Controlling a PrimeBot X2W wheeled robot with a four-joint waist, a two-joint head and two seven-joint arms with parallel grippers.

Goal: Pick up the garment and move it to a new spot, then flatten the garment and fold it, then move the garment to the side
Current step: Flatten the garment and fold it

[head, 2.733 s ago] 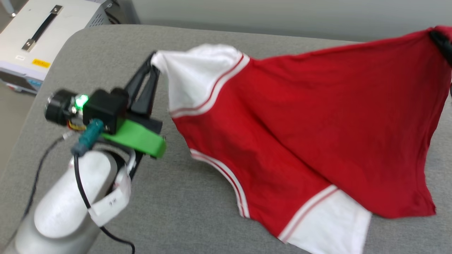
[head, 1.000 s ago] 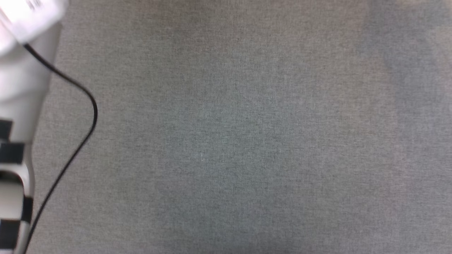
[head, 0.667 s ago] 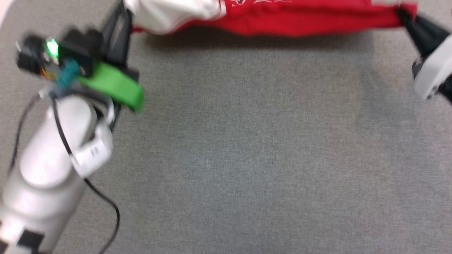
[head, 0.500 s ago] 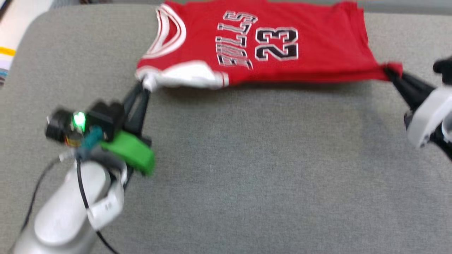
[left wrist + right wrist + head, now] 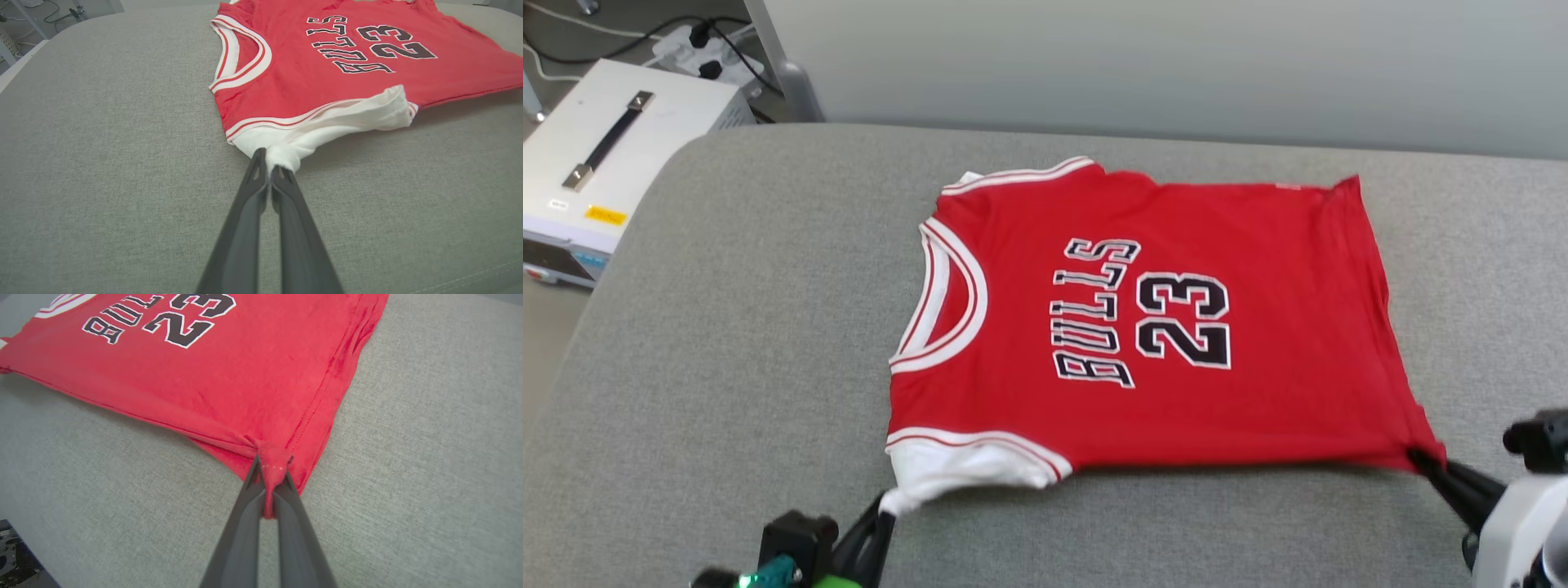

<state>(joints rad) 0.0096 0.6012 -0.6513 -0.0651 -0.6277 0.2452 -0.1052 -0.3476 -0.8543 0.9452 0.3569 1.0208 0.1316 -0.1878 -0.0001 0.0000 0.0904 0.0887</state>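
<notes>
Red jersey T-shirt [image 5: 1143, 318] lies print-up on the grey counter [image 5: 727, 343], pinched at its two near corners.
The left tool [image 5: 267, 165] is clamped on the bunched tip of the white sleeve [image 5: 335, 118], and the right tool [image 5: 270, 477] is clamped on the red hem corner. The neckline faces the robot's left, and the near edge sits slightly raised over a shadow. A white box with a black handle [image 5: 613, 155] stands beyond the counter's left end. Moments earlier the shirt hung stretched in the air between the tools; now most of it lies flat, and the head camera has tilted up.
</notes>
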